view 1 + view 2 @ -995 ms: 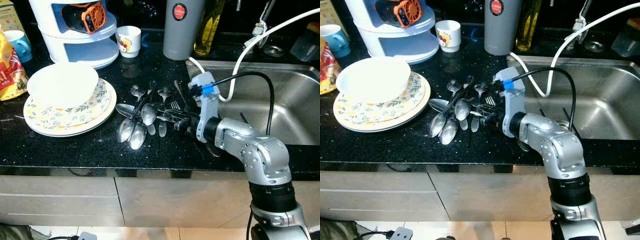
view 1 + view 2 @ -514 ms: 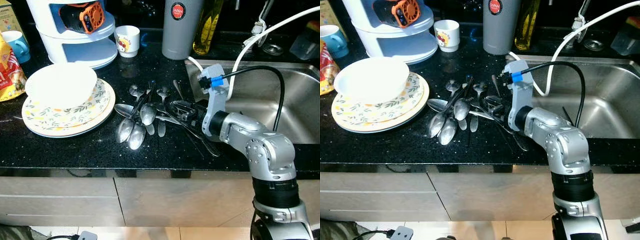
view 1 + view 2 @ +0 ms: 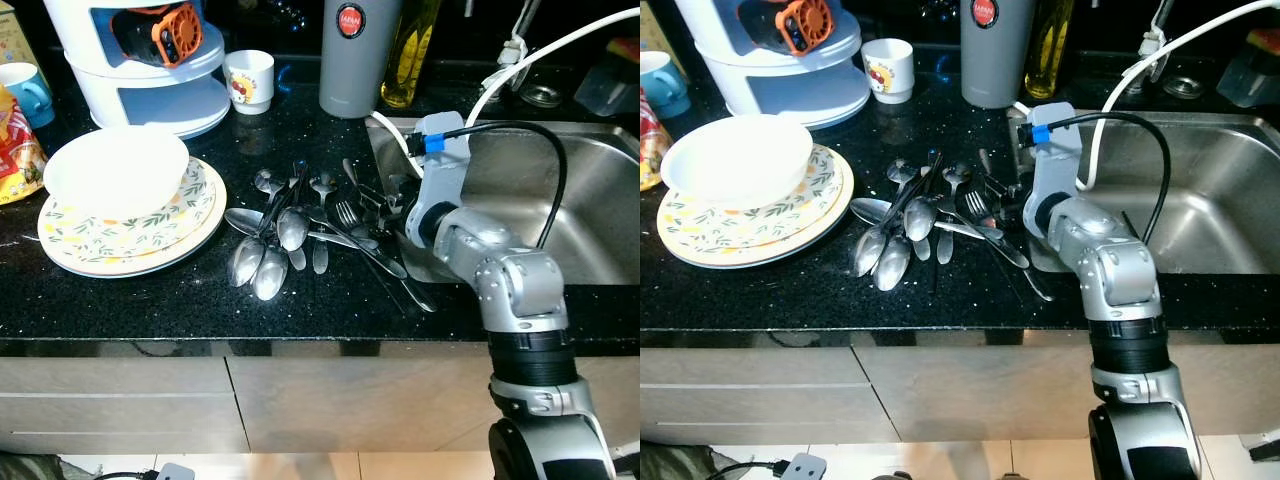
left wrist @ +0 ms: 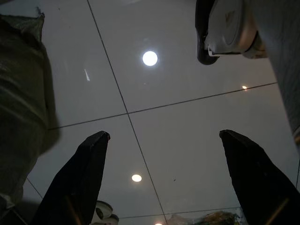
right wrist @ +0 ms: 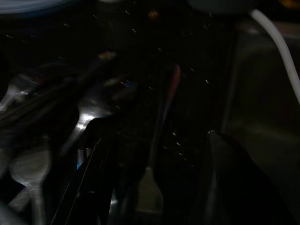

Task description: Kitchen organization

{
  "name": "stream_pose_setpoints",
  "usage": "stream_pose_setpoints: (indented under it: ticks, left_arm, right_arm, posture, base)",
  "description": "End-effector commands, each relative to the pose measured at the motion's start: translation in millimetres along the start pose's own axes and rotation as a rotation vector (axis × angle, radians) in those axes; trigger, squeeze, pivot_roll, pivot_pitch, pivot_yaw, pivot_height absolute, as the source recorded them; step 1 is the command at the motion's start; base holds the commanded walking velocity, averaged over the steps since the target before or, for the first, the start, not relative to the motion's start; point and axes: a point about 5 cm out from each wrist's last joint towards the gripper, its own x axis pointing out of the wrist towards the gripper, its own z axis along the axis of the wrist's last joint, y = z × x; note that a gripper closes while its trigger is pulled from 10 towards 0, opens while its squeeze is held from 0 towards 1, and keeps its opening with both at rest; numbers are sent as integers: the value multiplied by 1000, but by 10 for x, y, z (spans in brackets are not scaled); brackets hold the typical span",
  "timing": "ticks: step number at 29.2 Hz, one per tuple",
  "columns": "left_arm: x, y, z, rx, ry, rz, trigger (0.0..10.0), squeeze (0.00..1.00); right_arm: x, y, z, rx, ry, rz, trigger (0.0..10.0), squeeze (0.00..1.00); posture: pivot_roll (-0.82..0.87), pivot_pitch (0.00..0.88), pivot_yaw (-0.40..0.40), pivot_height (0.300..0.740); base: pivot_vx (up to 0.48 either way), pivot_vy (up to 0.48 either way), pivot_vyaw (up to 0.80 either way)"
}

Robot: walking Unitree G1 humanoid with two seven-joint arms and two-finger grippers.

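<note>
Over the last second the right gripper [image 5: 154,183] has pulled back toward the sink [image 3: 590,190] with its jaws wide and empty — the cutlery pile [image 3: 300,225] lies ahead of its fingertips, so nothing is gathered yet — while the left gripper [image 4: 164,178] hangs idle, spread.

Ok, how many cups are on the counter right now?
2. A white printed cup stands at the back beside the white tiered rack; a blue cup sits at the far left edge, partly cut off.

Black speckled countertop [image 3: 150,290], steel sink [image 3: 590,200], pale drawer fronts [image 3: 120,400], glossy tiled floor [image 4: 154,117], possibly reflecting ceiling lights
</note>
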Motion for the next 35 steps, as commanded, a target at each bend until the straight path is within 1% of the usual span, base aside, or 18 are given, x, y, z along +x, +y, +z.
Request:
stream_pose_setpoints:
  ticks: [1,6,13,14,17,18,19,25,29,32,35]
  left_arm:
    - [-3,-30,-92,14,31,-8,10000,0]
    - [-2,-67,-123,14,37,-14,10000,0]
    - [-1,-75,-129,15,38,-15,10000,0]
    - [-9,-68,-183,14,47,-14,10000,0]
    - [-15,-61,-224,12,55,-13,10000,0]
    - [-20,-54,-250,11,58,-12,10000,0]
    - [-20,-42,-242,10,56,-10,10000,0]
    - [-7,-74,-169,9,42,-14,10000,0]
    - [-6,-75,-165,8,41,-14,10000,0]
    - [-4,-77,-152,10,39,-15,10000,0]
    - [-3,-73,-139,11,37,-14,10000,0]
  right_arm:
    - [35,21,-1,-7,3,-1,10000,0]
    - [87,21,-25,-9,16,-9,10000,0]
    - [119,17,-30,-10,14,-15,10000,0]
    - [113,35,-61,-26,42,-5,10000,0]
    - [106,50,-93,-35,70,4,9804,0]
    - [102,66,-127,-33,99,17,4157,0]
    - [100,93,-172,-8,134,43,0,0]
    - [111,108,-190,28,140,62,0,0]
    - [111,105,-183,33,137,62,0,0]
    - [107,91,-131,55,109,56,0,0]
    - [110,81,-37,99,33,61,0,0]
  posture:
    - [12,133,-38,740]
    - [13,143,-44,740]
    - [13,143,-44,740]
    - [12,159,-57,740]
    - [11,159,-59,740]
    - [11,157,-62,740]
    - [9,157,-64,740]
    - [11,153,-61,740]
    - [10,153,-60,740]
    - [9,149,-58,740]
    - [11,143,-54,740]
  base:
    - [0,0,0]
    - [0,0,0]
    - [0,0,0]
    - [0,0,0]
    - [0,0,0]
    - [0,0,0]
    - [0,0,0]
    - [0,0,0]
    - [0,0,0]
    - [0,0,0]
    - [0,0,0]
